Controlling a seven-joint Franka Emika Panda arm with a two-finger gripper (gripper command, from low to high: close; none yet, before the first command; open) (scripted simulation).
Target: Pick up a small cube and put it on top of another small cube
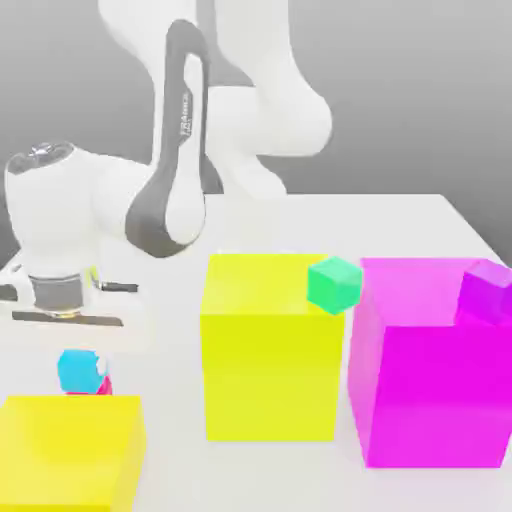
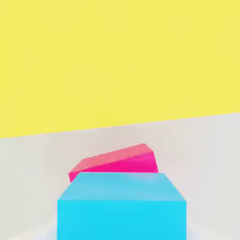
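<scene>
The small cyan-blue cube point(image 1: 77, 369) sits at the exterior view's left, just behind a low yellow block. The pink-red cube point(image 1: 102, 385) peeks out from under its lower right side, turned at a different angle. In the hand view the cyan cube point(image 2: 122, 206) is nearest the camera and covers most of the pink-red cube point(image 2: 117, 161) beyond it. I cannot tell whether the cyan cube rests on the pink-red one or hangs just over it. My gripper point(image 1: 66, 318) hangs straight above the cyan cube.
A low yellow block point(image 1: 70, 450) lies in front of the two cubes. A big yellow block point(image 1: 270, 350) carries a small green cube point(image 1: 334, 284). At the exterior view's right, a big magenta block point(image 1: 430, 370) carries a small purple cube point(image 1: 488, 292). The white table point(image 1: 400, 215) extends behind.
</scene>
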